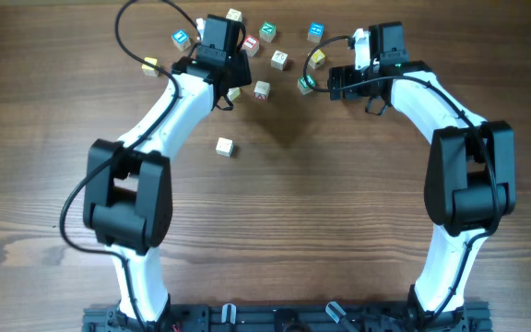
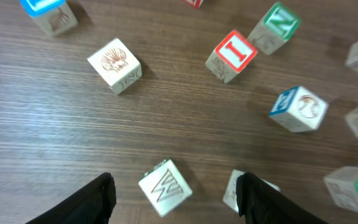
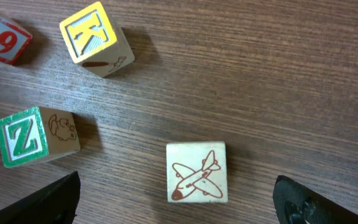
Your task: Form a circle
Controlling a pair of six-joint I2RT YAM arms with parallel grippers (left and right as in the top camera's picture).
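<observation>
Overhead shows little wooden letter cubes lying loose between both arms at the far side of the table (image 1: 275,212); no circle is formed yet.

Gathering looks to be the step in hand. The left gripper (image 2: 174,182) hangs with jaws apart above a pale W cube (image 2: 165,186), touching neither side of it. The right gripper (image 3: 176,180) stands wide over the pale aeroplane cube (image 3: 196,173), with the green Z cube (image 3: 33,137) near one finger. The next move probably calls for pinching or nudging each pale cube in beside the Z cube without dragging the yellow K cube (image 3: 95,38) along.
</observation>
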